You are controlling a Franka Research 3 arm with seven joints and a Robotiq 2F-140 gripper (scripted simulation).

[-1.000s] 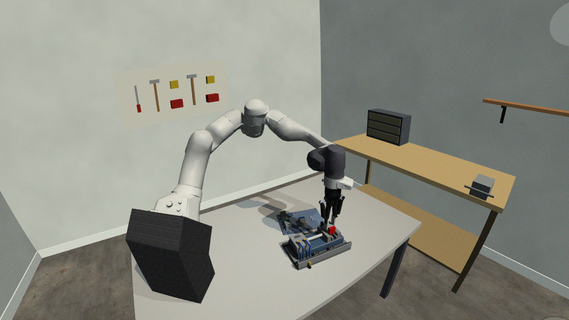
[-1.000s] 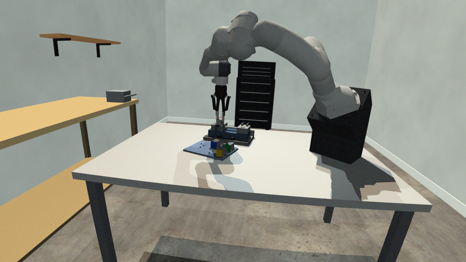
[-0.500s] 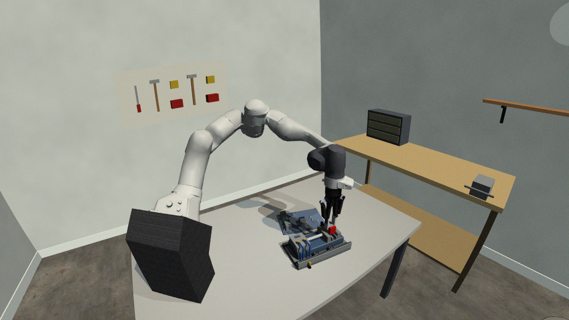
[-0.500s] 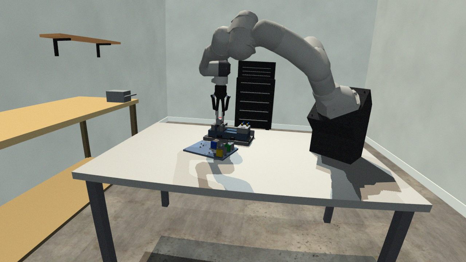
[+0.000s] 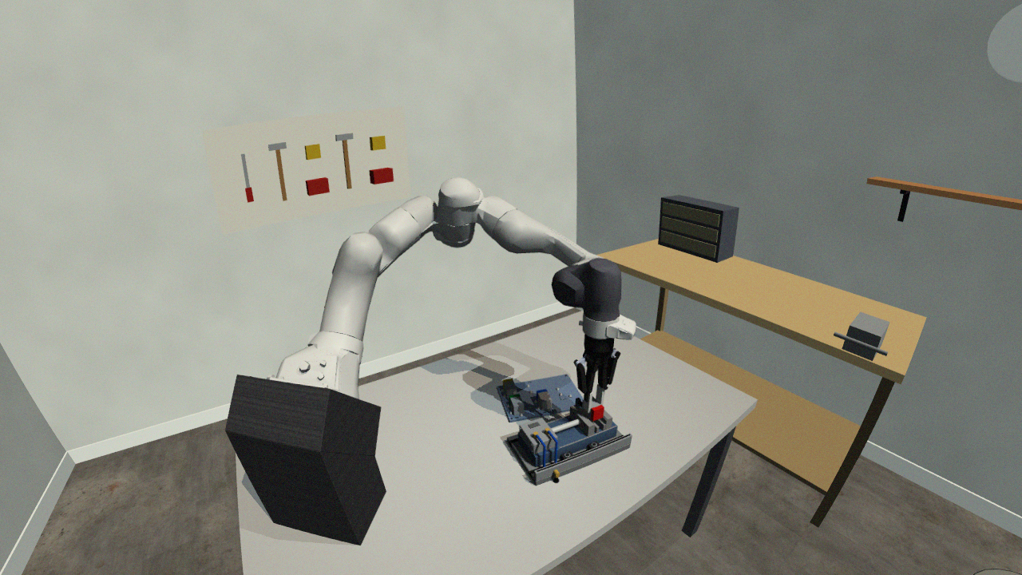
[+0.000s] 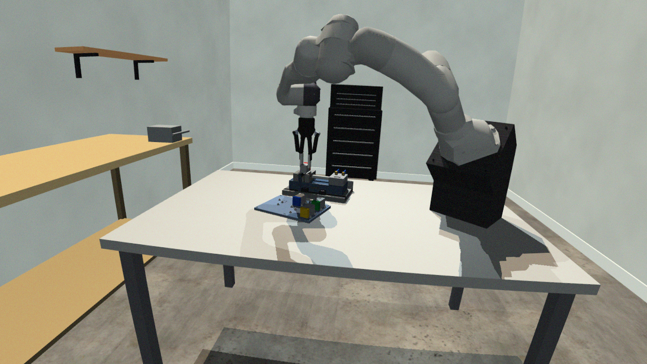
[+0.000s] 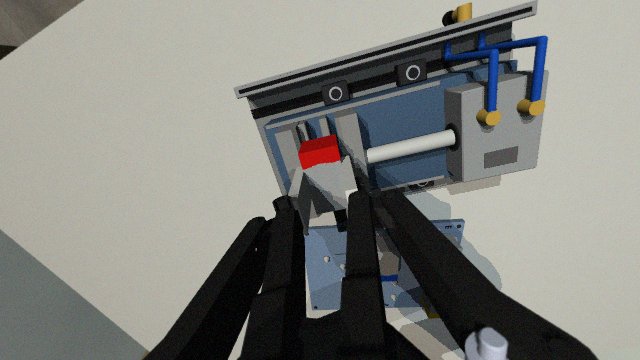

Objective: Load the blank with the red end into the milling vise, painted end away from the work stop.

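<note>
My gripper is shut on the grey blank with the red end. It grips the blank's grey body from above. The blank sits low over the vise, in the gap between the fixed jaw and the moving jaw. The red end points away from the infeed plate. Whether the blank touches the low bars or the work stop is hidden by the fingers. In the exterior view the gripper stands upright over the vise.
The hose block with blue hoses and a white rod fills the vise's other end. The infeed plate holds other blanks with blue, yellow and green ends. The robot's dark base stands on the table.
</note>
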